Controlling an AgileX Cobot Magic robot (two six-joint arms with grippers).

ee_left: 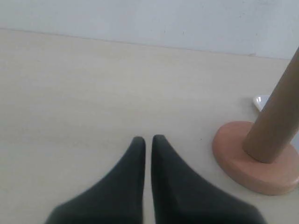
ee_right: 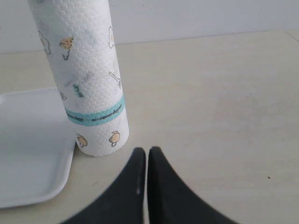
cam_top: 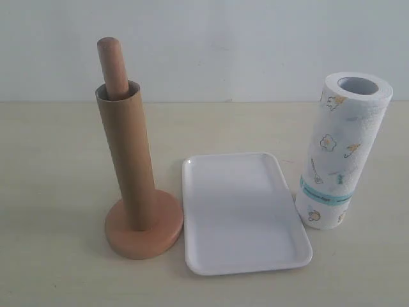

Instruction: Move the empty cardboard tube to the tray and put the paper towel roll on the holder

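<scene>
At the far left, the left gripper [ee_left: 148, 139] hung well above the bare table [cam_top: 51, 192], its black fingers drawn together with only a hairline slit between the tips and nothing held. It sat near the holder [cam_top: 144, 238] but clear of it.

The holder stood left of centre on its round base. The tube [cam_top: 128, 153] was slipped over the post, its lower end down on the base and its body leaning a little, so the post's rounded top poked out of the open upper end.

Just right of the base lay the tray [cam_top: 243, 211] - flat on the table, white, nothing in it. Whether its near corner touched the base could not be told from the exterior view.

Right of the tray stood the roll [cam_top: 339, 153], upright on the table with its hollow core facing up and the teal band low on its side. Its foot was just beside the tray's rim; contact could not be made out.

At the far right, the right gripper [ee_right: 147, 150] hovered over the table near the roll's foot - fingers pressed nearly together, gripping nothing, and apart from the roll. Neither gripper showed in the exterior view.
</scene>
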